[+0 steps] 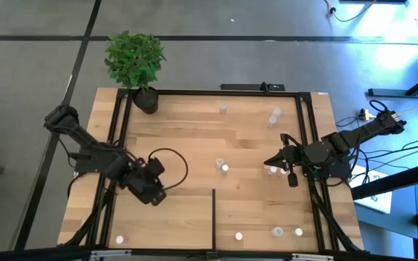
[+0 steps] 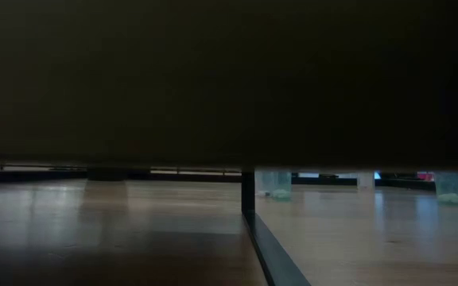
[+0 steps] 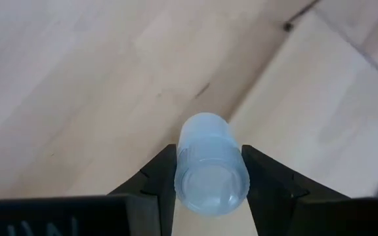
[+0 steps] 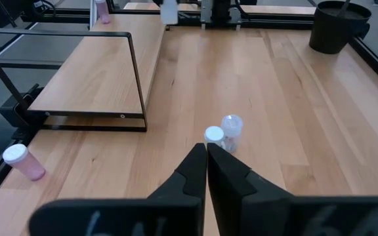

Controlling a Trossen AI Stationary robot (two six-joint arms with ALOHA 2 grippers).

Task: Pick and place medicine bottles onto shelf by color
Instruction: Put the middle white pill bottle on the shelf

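My left gripper (image 3: pixel 210 190) is shut on a small clear medicine bottle (image 3: pixel 207 157), above the table beside the shelf's corner (image 3: pixel 287 26). In the high view that gripper (image 1: pixel 151 190) hides the bottle. The shelf (image 1: pixel 169 225) is the light-wood panel at the near side, with a black divider bar (image 1: pixel 214 217). My right gripper (image 4: pixel 207 154) is shut with nothing in it, pointing at two small bottles (image 4: pixel 223 131) that stand mid-table (image 1: pixel 223 165). Other bottles stand at the far side (image 1: pixel 223 109), (image 1: pixel 274 116) and along the near edge (image 1: pixel 120 238), (image 1: pixel 239 235), (image 1: pixel 287 232). My left gripper pinches the bottle's round side (image 3: pixel 182 167) between its two fingers, one on each side. The fingers slant down from above. The bottle points along the fingers, one end facing the wrist camera, and it is lifted clear of the wood.
A black pot with a green plant (image 1: pixel 142 90) stands at the far left corner. Black rails (image 1: pixel 305 130) edge the table. Two more bottles stand just below my right gripper. In the low view, a dark mass fills the upper part above the divider bar (image 2: pixel 249 199).
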